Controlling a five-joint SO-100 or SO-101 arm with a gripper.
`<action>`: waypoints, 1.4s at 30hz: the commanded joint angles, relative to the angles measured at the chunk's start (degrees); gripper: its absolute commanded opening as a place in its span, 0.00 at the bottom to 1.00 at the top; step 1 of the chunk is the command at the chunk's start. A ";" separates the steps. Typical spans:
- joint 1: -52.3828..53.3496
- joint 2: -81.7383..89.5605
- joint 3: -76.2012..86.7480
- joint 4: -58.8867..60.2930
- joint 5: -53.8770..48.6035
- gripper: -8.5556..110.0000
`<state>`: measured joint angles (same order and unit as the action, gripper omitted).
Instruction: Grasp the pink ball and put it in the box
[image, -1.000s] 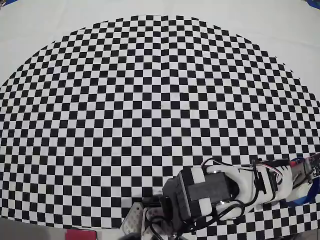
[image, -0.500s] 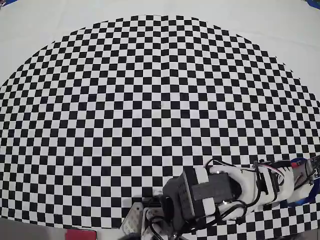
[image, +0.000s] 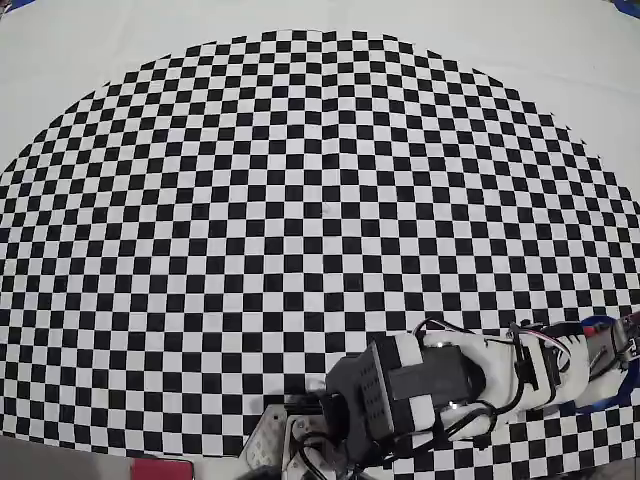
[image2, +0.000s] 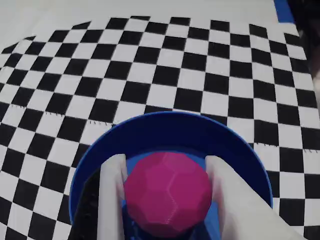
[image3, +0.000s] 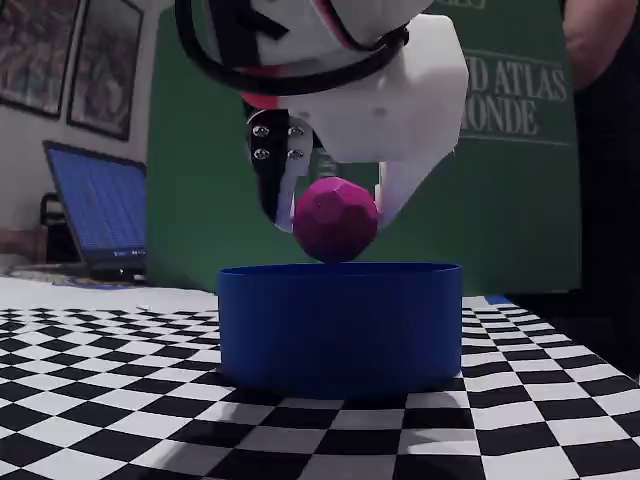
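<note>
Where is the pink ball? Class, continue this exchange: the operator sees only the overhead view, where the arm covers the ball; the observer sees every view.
Observer: In the fixed view, the pink ball is clamped between the two fingers of the hand.
Operator: Is it over the box?
Observer: Yes. In the wrist view, the box shows its blue rim curving behind the ball and on both sides of it.
Operator: Is it released inside?
Observer: No. In the fixed view, the ball's underside is about level with the rim and the hand is gripping it.
</note>
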<state>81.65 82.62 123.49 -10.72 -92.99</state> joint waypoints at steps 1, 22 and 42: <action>0.53 0.44 -2.11 -1.05 -0.44 0.07; 0.53 0.44 -2.20 -1.23 -0.44 0.07; -0.97 4.31 -0.70 -1.67 2.29 0.29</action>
<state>81.56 82.71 123.49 -12.30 -92.20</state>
